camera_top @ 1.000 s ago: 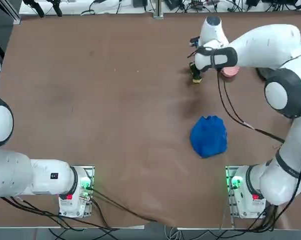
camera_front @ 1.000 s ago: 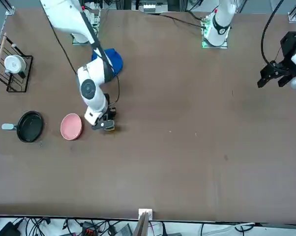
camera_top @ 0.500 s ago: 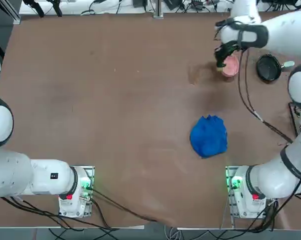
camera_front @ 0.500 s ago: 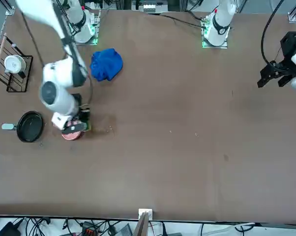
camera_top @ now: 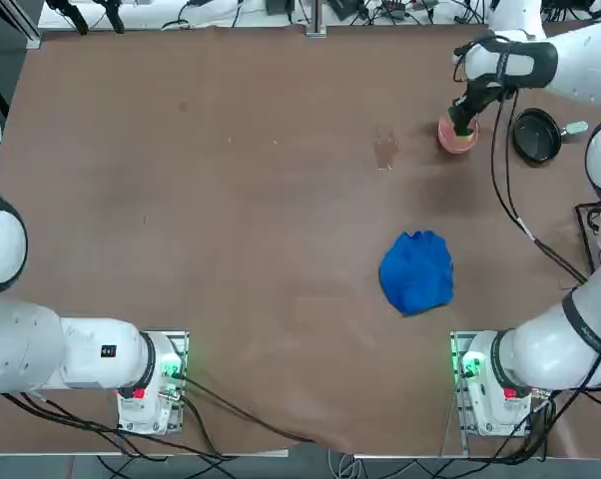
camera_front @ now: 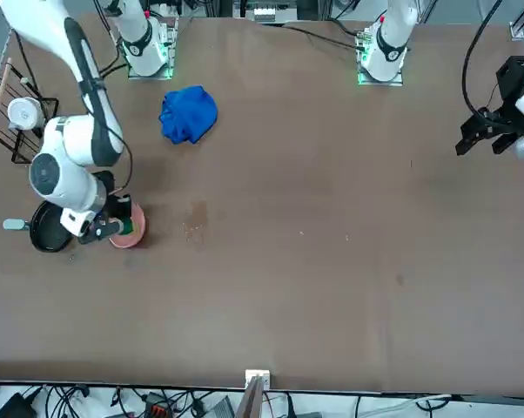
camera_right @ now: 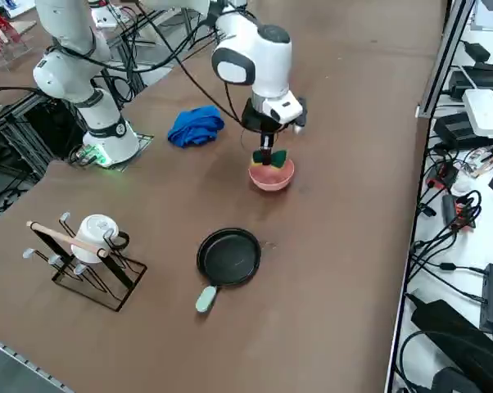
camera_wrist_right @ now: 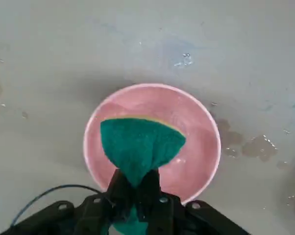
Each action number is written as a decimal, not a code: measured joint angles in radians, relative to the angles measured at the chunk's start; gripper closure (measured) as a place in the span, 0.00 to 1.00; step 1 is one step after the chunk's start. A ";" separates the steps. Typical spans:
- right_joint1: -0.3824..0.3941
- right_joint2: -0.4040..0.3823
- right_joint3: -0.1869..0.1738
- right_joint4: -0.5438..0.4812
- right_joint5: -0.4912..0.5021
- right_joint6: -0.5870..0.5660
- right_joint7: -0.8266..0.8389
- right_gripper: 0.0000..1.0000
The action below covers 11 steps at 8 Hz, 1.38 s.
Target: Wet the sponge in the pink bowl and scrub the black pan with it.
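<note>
Right end effector (camera_wrist_right: 136,182) first: I have it clamped on the sponge (camera_wrist_right: 141,144), its two fingers squeezing the middle so that the green face flares out between them, edged by a thin yellow line. The sponge is over the mouth of the pink bowl (camera_wrist_right: 213,147); whether it touches the water or the bottom, I cannot tell.

I judge it light and soft, giving easily under my fingers, so it should bear a firm pinch without harm. Wetting is the step in hand, as I read it. Once soaked, it will likely turn heavier, slicker and floppier, and could drip or slide out if I grip too near an edge. A hold across the middle suits it, leaving enough free sponge below to rub with.

The bowl looks smooth and probably light; pushing hard inside it might skid it over the table (camera_right: 336,246), which has wet spots (camera_wrist_right: 260,148) near it. The black pan (camera_right: 228,258) lies beside the bowl, apart from it, and looks stiff. It may slide or turn under scrubbing, so I would press gently on its flat inside; its pale handle (camera_right: 205,299) is the place to take hold of it.
</note>
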 joint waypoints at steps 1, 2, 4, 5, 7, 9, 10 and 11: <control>-0.004 0.020 0.000 0.000 0.000 0.005 0.000 0.92; -0.005 0.043 0.000 0.001 0.000 0.016 0.000 0.92; -0.005 0.092 0.001 0.001 0.000 0.047 0.000 0.92; -0.007 0.109 0.001 0.002 0.000 0.066 0.000 0.92; -0.016 0.120 0.002 0.003 0.000 0.085 0.000 0.92; -0.021 0.119 0.004 0.020 0.000 0.078 0.000 0.92; -0.024 0.116 0.003 0.046 0.000 0.039 -0.001 0.92; -0.026 0.108 0.003 0.086 0.000 -0.034 -0.002 0.92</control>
